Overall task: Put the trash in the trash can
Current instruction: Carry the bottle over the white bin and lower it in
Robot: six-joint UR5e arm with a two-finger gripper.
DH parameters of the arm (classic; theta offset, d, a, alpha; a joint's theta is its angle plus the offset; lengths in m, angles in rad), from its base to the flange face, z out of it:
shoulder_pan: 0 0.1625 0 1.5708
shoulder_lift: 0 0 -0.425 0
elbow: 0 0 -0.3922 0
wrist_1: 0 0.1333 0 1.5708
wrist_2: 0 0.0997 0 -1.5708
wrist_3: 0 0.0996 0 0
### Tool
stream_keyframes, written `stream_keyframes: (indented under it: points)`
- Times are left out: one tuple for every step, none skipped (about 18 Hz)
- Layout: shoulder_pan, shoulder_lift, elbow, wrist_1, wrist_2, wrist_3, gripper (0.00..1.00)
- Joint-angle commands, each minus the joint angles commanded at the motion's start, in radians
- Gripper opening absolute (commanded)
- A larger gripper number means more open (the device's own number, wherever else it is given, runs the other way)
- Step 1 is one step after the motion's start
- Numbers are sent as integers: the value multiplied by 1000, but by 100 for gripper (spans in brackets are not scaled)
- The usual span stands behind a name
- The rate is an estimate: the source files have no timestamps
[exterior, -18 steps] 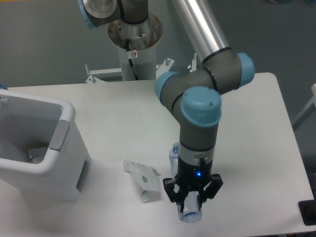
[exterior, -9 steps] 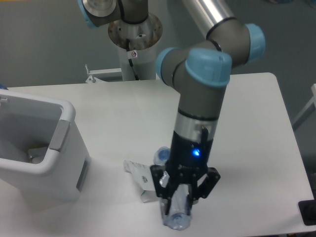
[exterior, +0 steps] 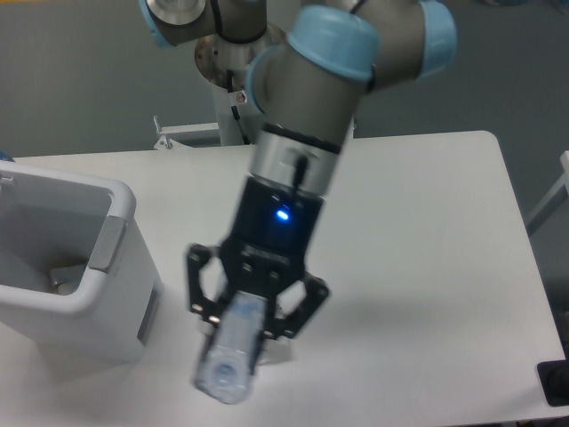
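On my screen the trash can (exterior: 98,294) stands at 9 o'clock on the table (exterior: 427,267), and deep inside it I see something small and pale, but the view is too dim to say what it is. My gripper (exterior: 252,313) is pinching the bottle (exterior: 233,358), held above the table near 6 o'clock. The bottle's long axis runs from 12 to 6 o'clock, slightly tilted, its lower end toward the camera; it looks clear and bluish.
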Motion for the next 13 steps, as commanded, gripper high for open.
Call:
stream_keyframes:
  points:
    - [-12,2,11,0,-12,-2,24]
    - [-28,5,20,0,-18,-3,24]
    - [-44,5,32,0,-19,-3,24]
    - [-60,6,40,2,-19,-5,24]
    - [-74,11,42,2,-19,-9,24]
    - [-86,21,38,0,-19,-11,24]
    - [-94,28,37,0,-19,-15,24]
    - [-107,29,37,2,-19,-26,24]
    - [-121,31,37,0,-19,-38,24]
    - [-135,37,34,2,-19,-57,24]
    - [-144,41,29,0,-19,-67,24]
    - [-155,41,22,0,-17,-71,24]
    - [-167,41,16,0,-17,-75,24]
